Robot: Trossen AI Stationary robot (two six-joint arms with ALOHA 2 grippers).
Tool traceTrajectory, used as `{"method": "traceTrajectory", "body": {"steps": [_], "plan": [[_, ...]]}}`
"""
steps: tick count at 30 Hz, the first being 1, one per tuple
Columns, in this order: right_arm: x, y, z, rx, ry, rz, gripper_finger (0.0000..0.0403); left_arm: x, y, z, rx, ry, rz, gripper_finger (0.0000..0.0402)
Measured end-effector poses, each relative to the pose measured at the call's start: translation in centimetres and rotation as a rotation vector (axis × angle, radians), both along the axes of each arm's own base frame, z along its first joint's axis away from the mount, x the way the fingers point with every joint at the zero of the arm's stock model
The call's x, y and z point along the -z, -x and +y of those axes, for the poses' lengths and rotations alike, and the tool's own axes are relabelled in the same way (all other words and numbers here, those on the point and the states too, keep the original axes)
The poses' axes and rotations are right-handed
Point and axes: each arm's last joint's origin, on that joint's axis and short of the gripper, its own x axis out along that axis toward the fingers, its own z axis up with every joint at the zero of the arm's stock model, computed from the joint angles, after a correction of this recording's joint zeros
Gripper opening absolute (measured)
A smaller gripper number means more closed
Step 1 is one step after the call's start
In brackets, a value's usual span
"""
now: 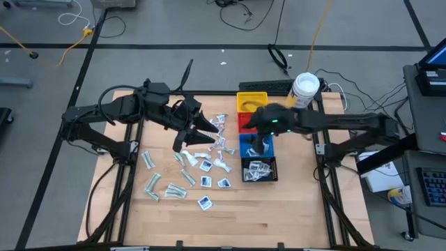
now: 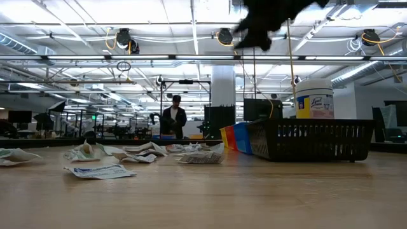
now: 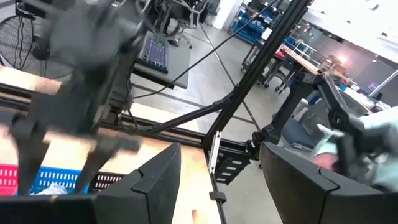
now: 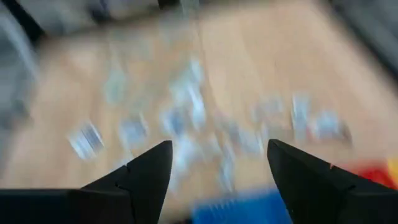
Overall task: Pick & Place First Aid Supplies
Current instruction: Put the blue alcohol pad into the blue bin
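Observation:
The first aid supplies (image 1: 189, 169) are small flat packets lying scattered on the wooden table; the low view shows them flat on the tabletop (image 2: 102, 170). A few more packets (image 1: 258, 169) lie inside the black bin. My left gripper (image 1: 208, 127) hangs above the far part of the scatter, open and empty (image 3: 221, 180), pointing toward the table's right. My right gripper (image 1: 261, 145) is raised over the blue bin, open with nothing between its fingers (image 4: 217, 180). It shows high up in the low view (image 2: 257, 35).
A row of bins stands at the table's right: yellow (image 1: 251, 102), red (image 1: 244, 123), blue (image 1: 249, 145), black (image 1: 268, 178) nearest. A big white jar (image 1: 305, 89) with a yellow label stands beyond them. A person (image 2: 172, 118) stands far off in the room.

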Motion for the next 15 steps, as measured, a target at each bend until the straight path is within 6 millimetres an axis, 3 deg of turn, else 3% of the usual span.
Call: {"method": "traceTrajectory", "body": {"steps": [7, 12, 15], "plan": [[-7.6, 2.3, 1.7, 0.003, -0.079, -0.503, 0.0259, 0.0, 0.0, 0.0, 0.001, -0.013, -0.005, 0.0225], [-12.2, 3.6, 2.9, -0.048, -0.088, -0.687, 0.0259, 0.2, 0.0, 0.1, -0.018, -0.039, 0.008, 0.0225], [-13.9, 4.0, 3.3, -0.069, -0.085, -0.761, 0.0259, 0.9, 0.1, 0.2, -0.061, -0.050, 0.086, 0.0225]]}}
